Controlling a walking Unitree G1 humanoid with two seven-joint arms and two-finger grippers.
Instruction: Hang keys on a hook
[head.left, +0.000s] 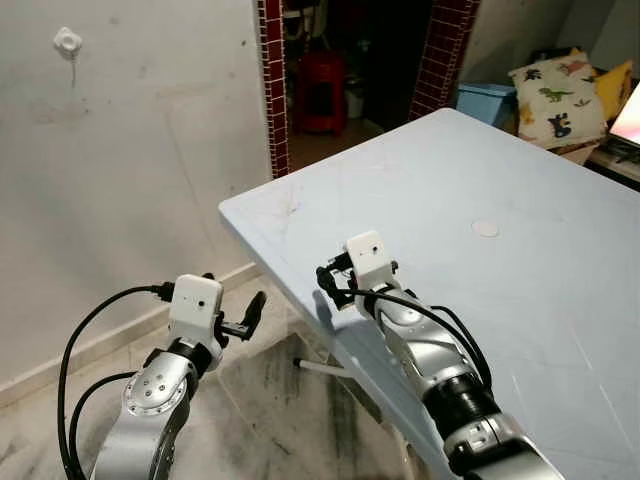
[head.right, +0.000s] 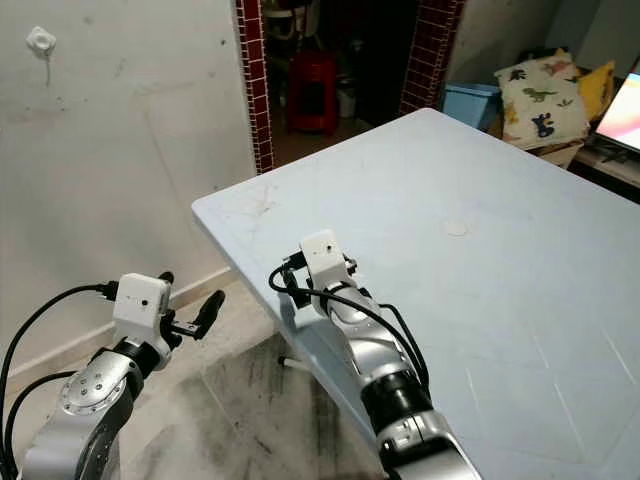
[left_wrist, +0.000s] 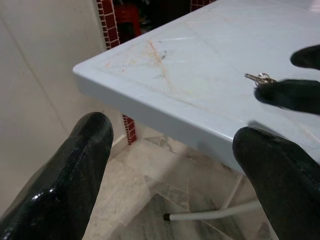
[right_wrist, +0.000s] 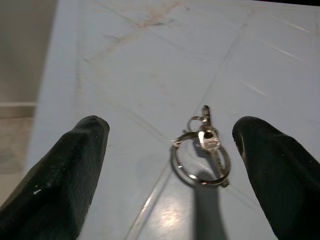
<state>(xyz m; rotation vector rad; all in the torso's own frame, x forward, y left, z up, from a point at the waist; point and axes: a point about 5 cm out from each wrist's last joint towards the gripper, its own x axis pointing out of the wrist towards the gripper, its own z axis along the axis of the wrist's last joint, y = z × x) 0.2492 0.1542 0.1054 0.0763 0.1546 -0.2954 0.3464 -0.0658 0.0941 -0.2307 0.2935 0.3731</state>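
The keys (right_wrist: 202, 150) lie flat on the pale blue surface (head.left: 520, 150) near its corner, between the spread jaws of the right gripper (right_wrist: 175, 165). The left gripper (head.left: 250, 315), jaws also spread, hangs off the edge at nine o'clock. A white hook (head.left: 67, 42) sits on the wall at eleven o'clock.

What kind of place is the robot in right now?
Probably a room in a lived-in home: a pale blue plastic table, a cushion with dinosaur prints in the far corner, and a doorway framed in red tiles leading to a dim storage space with a red stool.
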